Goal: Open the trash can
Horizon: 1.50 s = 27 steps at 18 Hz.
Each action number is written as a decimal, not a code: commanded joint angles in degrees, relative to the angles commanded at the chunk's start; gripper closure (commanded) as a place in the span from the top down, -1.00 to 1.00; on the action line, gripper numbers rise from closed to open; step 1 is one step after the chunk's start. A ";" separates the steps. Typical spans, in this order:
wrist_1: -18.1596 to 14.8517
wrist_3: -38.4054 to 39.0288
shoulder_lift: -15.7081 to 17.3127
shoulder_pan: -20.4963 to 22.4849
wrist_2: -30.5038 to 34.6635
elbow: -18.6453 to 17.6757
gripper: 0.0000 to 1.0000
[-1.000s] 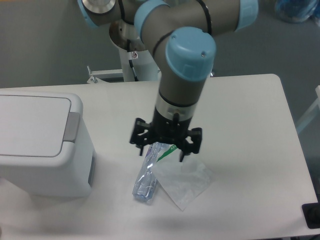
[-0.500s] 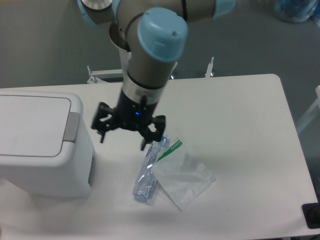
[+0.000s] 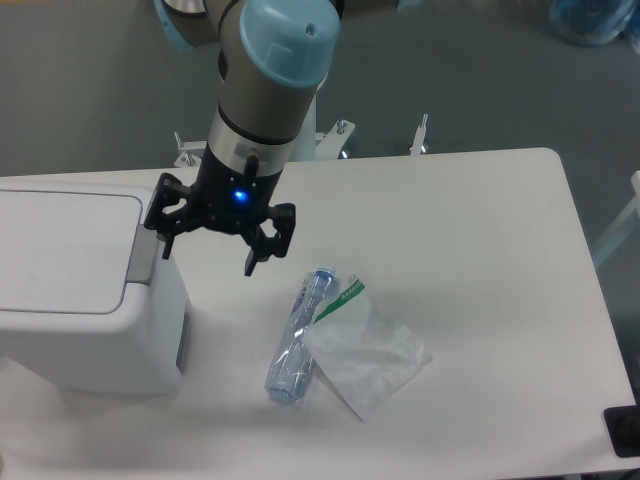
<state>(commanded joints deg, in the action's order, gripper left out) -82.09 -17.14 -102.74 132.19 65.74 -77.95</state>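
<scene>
The white boxy trash can stands at the table's left edge with its flat lid down. Its grey tab sits at the lid's right edge and a grey panel is on its right side. My gripper hangs open and empty just right of the can. Its left finger is next to the grey tab. Whether it touches the tab I cannot tell.
A clear plastic bottle with a blue cap lies on the white table right of the can. A clear plastic bag with a green strip lies against it. The arm reaches in from the back.
My gripper has moved left from above the bottle and bag to the can's right edge, staying open. The bottle, the bag and the can have not moved.
</scene>
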 joint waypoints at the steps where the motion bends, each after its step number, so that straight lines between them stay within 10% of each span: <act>1: 0.00 0.00 0.00 -0.09 0.00 -0.27 1.00; 27: 1.23 0.00 -0.35 -0.97 0.17 -1.68 1.00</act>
<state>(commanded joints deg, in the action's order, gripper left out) -80.86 -17.14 -103.10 131.22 65.92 -79.63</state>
